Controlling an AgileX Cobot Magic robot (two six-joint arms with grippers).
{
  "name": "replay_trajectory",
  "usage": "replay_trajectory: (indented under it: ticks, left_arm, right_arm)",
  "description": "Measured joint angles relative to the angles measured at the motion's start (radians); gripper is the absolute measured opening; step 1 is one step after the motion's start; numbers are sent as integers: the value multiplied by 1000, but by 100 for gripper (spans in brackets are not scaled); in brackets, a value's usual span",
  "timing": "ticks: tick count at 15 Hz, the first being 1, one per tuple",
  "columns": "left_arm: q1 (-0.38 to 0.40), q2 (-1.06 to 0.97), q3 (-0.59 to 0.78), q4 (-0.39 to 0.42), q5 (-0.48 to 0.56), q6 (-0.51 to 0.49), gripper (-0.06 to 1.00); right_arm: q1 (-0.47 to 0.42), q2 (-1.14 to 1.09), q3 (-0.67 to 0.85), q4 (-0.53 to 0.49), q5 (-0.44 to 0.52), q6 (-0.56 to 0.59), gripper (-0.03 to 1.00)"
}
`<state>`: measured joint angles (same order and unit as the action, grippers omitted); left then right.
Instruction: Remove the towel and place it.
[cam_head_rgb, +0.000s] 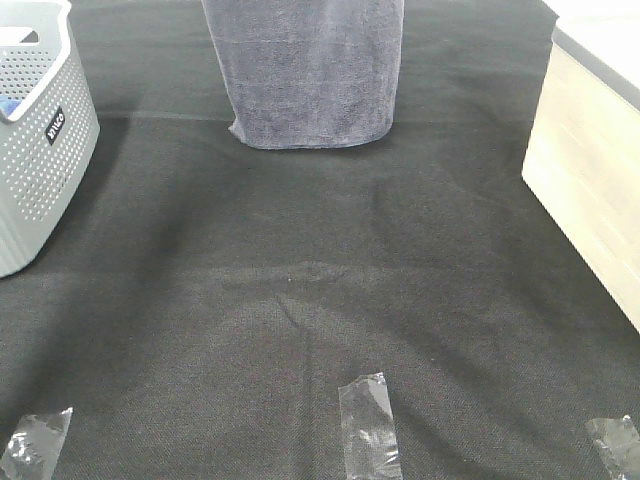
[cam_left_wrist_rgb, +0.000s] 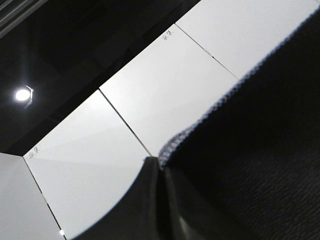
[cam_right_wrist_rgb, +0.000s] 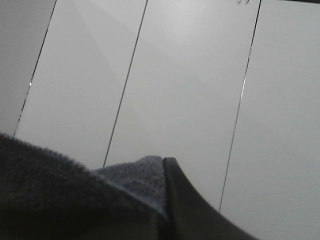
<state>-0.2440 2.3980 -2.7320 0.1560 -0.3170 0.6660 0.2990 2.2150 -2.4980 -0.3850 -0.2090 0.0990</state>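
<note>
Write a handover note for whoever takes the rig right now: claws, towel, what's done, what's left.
Claws: the left claw is shut on the towel at its stitched hem. The right claw looks shut on bunched towel, its second finger hidden.
Towel: it hangs at the far middle, top out of the high view, lower edge at or just above the black table cloth.
Around: grey basket far left, wooden box right.
Done: towel held up by both claws.
Left: set it down, release.

Grey-lavender towel (cam_head_rgb: 305, 70); black table cloth (cam_head_rgb: 320, 300); grey perforated basket (cam_head_rgb: 40, 150).
</note>
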Motion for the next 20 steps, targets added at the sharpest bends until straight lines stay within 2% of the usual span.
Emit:
replay_trajectory:
  ticks: [2,6,10,13,14,17,20]
  left_arm:
    - [0,0,-1,1,-10,4,0]
    - [10,0,-1,6,-11,17,0]
    - [10,0,-1,33,47,17,0]
    - [10,0,-1,33,121,2,0]
    - [9,0,-1,34,160,-29,0]
    - [-14,0,-1,23,448,-231,0]
    - [-35,0,-1,13,694,-296,0]
  right_arm:
    - [0,0,0,12,-35,1,2]
    - [0,0,0,15,-22,1,2]
    - [0,0,0,15,56,9,2]
    - [0,0,0,16,175,52,2]
    - [1,0,0,24,224,70,2]
    - [1,0,0,96,447,93,2]
    - [0,-2,0,210,691,68,2]
